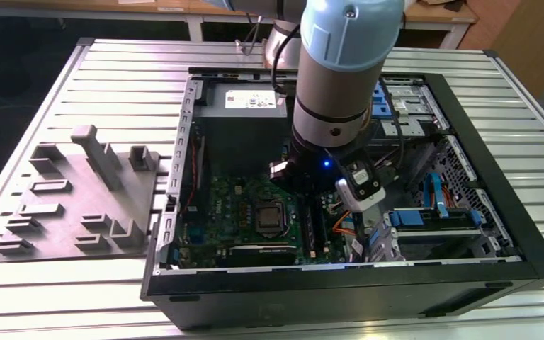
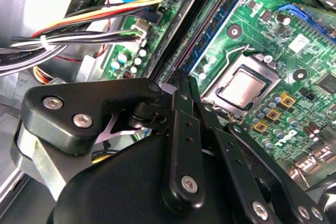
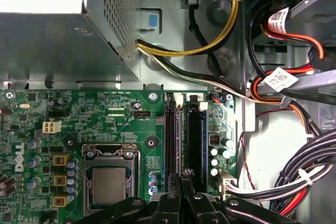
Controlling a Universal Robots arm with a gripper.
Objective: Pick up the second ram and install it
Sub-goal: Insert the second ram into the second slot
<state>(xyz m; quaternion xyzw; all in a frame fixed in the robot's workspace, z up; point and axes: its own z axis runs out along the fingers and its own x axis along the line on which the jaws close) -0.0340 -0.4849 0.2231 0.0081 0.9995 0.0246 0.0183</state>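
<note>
Grey tray point(image 1: 74, 205): on the slatted table point(image 1: 253, 64), just outside the open case point(image 1: 348, 287), on the exterior view's left of it.
Green circuit board point(image 1: 220, 202): flat on the case floor, with the processor point(image 1: 270, 217) about mid-board.
Arm point(image 1: 343, 64): comes straight down into the middle of the case, wrist low over the board.
Gripper point(image 3: 184, 184): in the first wrist view the fingers are drawn narrow, nearly together, pinching a thin dark stick edge-on. That is the second ram point(image 3: 181, 140).
The ram is inside the case, standing on edge and lined up with the long black slots point(image 3: 195, 135), down at slot level. Can't tell if it's fully seated.
Cable bundle point(image 1: 348, 225): inside the case, just to the exterior view's right of the wrist.
Drive cage point(image 1: 433, 216): against the case wall on the exterior view's right.
</note>
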